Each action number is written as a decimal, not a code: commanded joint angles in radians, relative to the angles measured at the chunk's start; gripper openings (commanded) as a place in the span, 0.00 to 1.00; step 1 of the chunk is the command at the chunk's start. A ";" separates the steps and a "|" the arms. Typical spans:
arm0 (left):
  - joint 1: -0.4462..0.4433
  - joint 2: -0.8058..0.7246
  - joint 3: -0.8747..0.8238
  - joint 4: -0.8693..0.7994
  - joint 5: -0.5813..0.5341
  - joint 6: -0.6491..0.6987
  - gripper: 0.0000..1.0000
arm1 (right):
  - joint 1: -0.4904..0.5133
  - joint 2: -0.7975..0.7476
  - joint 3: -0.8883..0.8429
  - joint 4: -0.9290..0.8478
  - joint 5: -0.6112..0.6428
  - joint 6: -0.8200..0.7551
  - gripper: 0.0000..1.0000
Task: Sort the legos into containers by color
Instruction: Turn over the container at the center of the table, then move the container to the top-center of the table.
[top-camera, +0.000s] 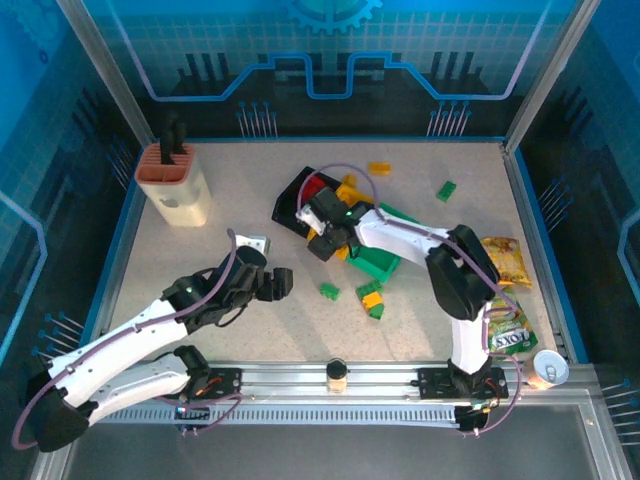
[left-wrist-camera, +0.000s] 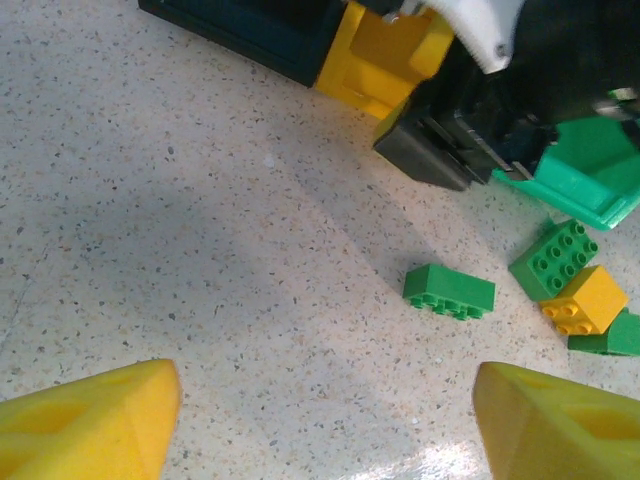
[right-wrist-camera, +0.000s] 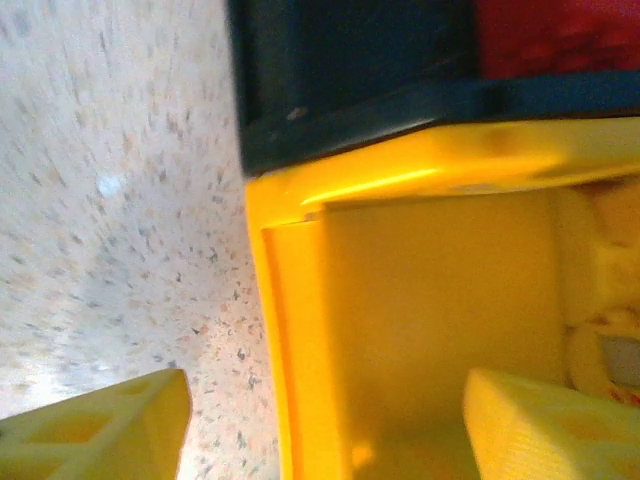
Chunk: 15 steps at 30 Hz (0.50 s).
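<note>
At the middle of the table (top-camera: 200, 300), the right gripper (right-wrist-camera: 325, 430) hangs with fingers apart over the yellow bin (right-wrist-camera: 430, 290), and the left gripper (left-wrist-camera: 322, 425) stands open, empty, over bare table to the left of a lone green lego (left-wrist-camera: 449, 291).
The right gripper's fingers straddle one wall of the yellow bin, one pad inside and one over bare table, gripping nothing. The black bin (right-wrist-camera: 340, 70) touches the yellow bin and shows red inside. The green bin (top-camera: 380, 264) lies just beside them, with a green-and-yellow brick cluster (left-wrist-camera: 580, 295) near it. A yellow lego (top-camera: 379, 167) and another green lego (top-camera: 446, 190) lie well apart toward the far edge.
</note>
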 joint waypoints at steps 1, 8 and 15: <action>0.029 0.033 0.060 0.030 -0.011 0.029 0.83 | -0.048 -0.157 0.052 -0.069 -0.035 0.128 0.78; 0.100 0.185 0.161 0.102 0.069 0.068 0.82 | -0.247 -0.370 -0.117 -0.194 0.087 0.534 0.75; 0.170 0.318 0.245 0.131 0.147 0.087 0.82 | -0.429 -0.509 -0.455 -0.082 0.033 0.675 0.69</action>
